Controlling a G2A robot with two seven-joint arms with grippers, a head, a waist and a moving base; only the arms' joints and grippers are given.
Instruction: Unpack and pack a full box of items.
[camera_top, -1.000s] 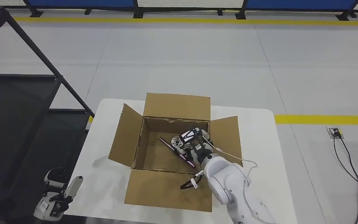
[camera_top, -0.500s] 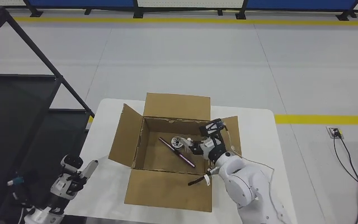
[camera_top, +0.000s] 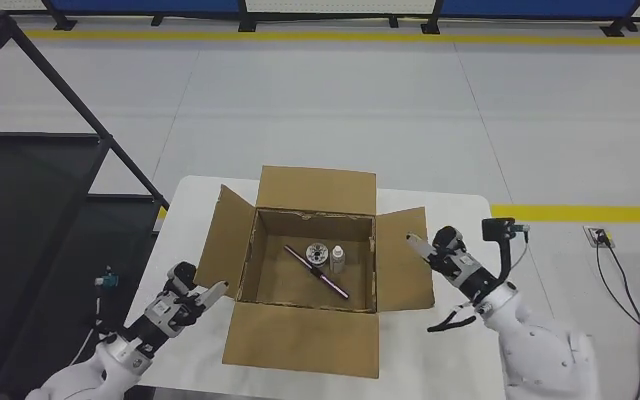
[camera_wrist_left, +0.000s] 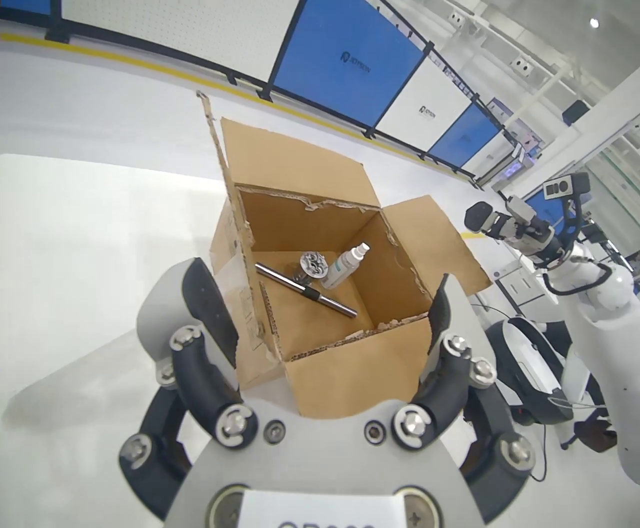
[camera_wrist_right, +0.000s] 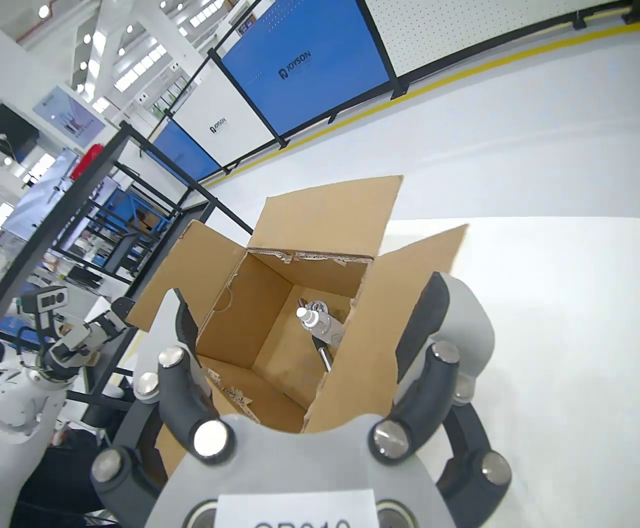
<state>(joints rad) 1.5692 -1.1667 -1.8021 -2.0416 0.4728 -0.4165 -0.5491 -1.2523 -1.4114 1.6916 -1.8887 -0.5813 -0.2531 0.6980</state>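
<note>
Cardboard box (camera_top: 300, 340) sits on the white bench (camera_top: 455, 215), all four flaps folded out, directly between the two end effectors. Each end effector points inward at it from its own side.

Contents on the box floor:
- dark metal rod (camera_top: 317, 271), lying diagonally
- round metal part (camera_top: 318, 251), just beyond the rod's middle as seen from the left end effector
- small spray bottle (camera_top: 339, 258), standing upright beside the round part, on the side nearer the right end effector

Left end effector (camera_top: 203, 282): fingers spread wide, holding nothing. It hovers well above the bench, close to the outer edge of the box's left flap; can't tell whether a fingertip touches the cardboard.

Right end effector (camera_top: 428, 240): also spread open and empty, held just outside the right flap, apart from it.

A black metal rack (camera_top: 70, 90) stands on the floor, well behind the left end effector's side of the bench.
</note>
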